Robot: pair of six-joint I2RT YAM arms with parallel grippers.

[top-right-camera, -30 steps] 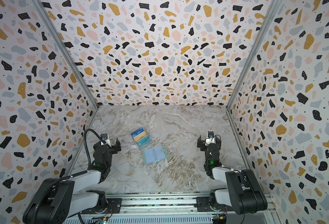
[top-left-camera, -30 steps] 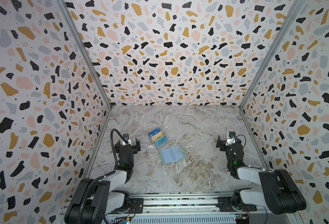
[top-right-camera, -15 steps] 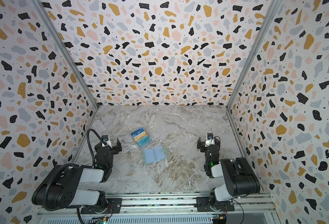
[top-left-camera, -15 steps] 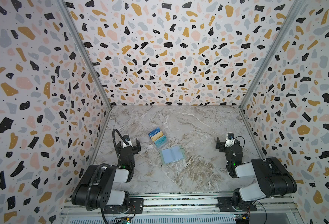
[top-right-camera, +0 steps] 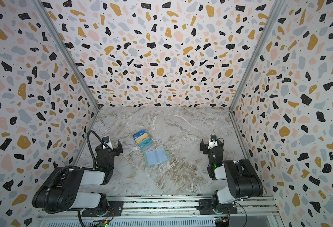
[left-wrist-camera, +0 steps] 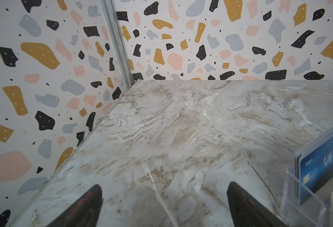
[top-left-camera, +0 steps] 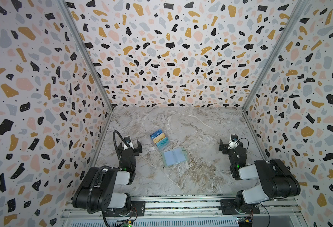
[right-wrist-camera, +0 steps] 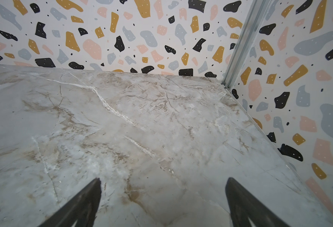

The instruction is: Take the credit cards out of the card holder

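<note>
Mint-green holder [top-left-camera: 174, 159] spread open and flat near the table's [top-left-camera: 201, 125] middle, a little toward the front edge, clear sleeves up. Seemingly empty, though too small in both top views to swear to. Cards [top-left-camera: 159, 140] standing in a clear stand [left-wrist-camera: 303, 196] just beside the holder's back-left corner: blue at the back, gold between, teal "VIP" in front. Judged done, or very nearly.

Left gripper [top-left-camera: 130, 147] near the left edge, right gripper [top-left-camera: 231, 146] near the right edge. Both with jaws wide apart, holding nothing, well apart from holder and cards.

In case of a leftover card: pin one cover with one gripper, pinch the card's exposed edge with the other, and draw it out along the sleeve's mouth. Keep it low and straight, never prying upward against the plastic. Expect a limp, light holder, likely to slide or fold on smooth marble.

In the way: only the stand, close on the left arm's line to the holder. Better to come in from the front edge than across it.
</note>
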